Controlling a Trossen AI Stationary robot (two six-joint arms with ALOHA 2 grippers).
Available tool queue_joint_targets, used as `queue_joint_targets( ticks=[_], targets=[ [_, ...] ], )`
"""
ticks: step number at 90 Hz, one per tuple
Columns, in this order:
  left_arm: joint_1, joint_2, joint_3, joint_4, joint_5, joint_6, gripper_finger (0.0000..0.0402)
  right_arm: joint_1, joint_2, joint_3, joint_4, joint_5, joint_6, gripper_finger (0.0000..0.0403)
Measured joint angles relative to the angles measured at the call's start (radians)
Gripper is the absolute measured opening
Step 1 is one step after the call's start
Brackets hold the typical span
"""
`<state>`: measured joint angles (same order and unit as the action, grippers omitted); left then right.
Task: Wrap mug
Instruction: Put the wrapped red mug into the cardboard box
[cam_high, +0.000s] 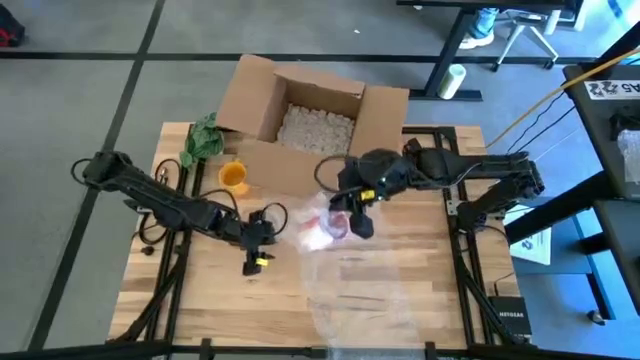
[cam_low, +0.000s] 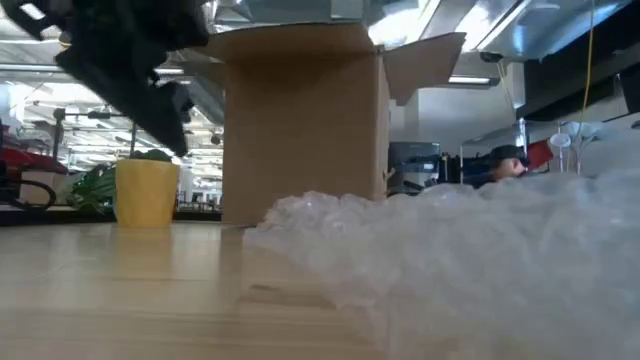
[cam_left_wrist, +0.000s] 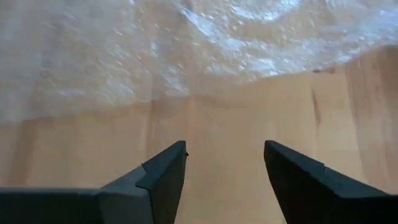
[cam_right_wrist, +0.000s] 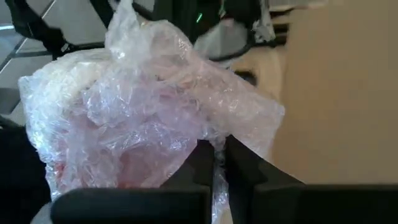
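Right gripper (cam_right_wrist: 214, 155) is clamped on bubble wrap (cam_right_wrist: 149, 106) bundled round the reddish mug (cam_high: 322, 232), just in front of the box (cam_high: 305, 115). Left gripper (cam_left_wrist: 224, 168) hovers spread apart over the table (cam_high: 200, 290), left of the bundle. Yellow cup (cam_high: 233, 176) stands beside the box.

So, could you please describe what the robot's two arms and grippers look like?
Both arms are dark, nearly black, jointed links with thin black cables alongside. The left gripper carries a small yellow mark near its tip, and its fingers are dark, wedge-shaped and angular. The right gripper is equally dark, with a yellow spot near the wrist.
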<state>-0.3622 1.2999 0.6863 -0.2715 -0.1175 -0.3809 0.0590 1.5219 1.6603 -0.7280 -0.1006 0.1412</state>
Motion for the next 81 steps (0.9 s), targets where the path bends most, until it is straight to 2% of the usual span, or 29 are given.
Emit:
queue_joint_targets(
  ticks=[19, 36, 49, 81],
  targets=[
    [-0.056, 0.000, -0.032, 0.079, 0.011, -0.029, 0.0200, -0.098, 0.000, 0.041, -0.004, -0.043, -0.040, 0.0000],
    [-0.078, -0.017, -0.032, 0.206, 0.011, 0.048, 0.0200, -0.179, 0.000, 0.064, -0.007, -0.052, -0.075, 0.0000],
    [-0.079, -0.017, -0.032, 0.228, 0.011, 0.067, 0.0200, -0.270, 0.000, 0.069, -0.007, -0.055, -0.103, 0.0000],
    [-0.076, -0.017, -0.032, 0.250, -0.004, 0.106, 0.0200, -0.511, 0.057, 0.069, 0.085, -0.221, -0.147, 0.0000]
  ],
)
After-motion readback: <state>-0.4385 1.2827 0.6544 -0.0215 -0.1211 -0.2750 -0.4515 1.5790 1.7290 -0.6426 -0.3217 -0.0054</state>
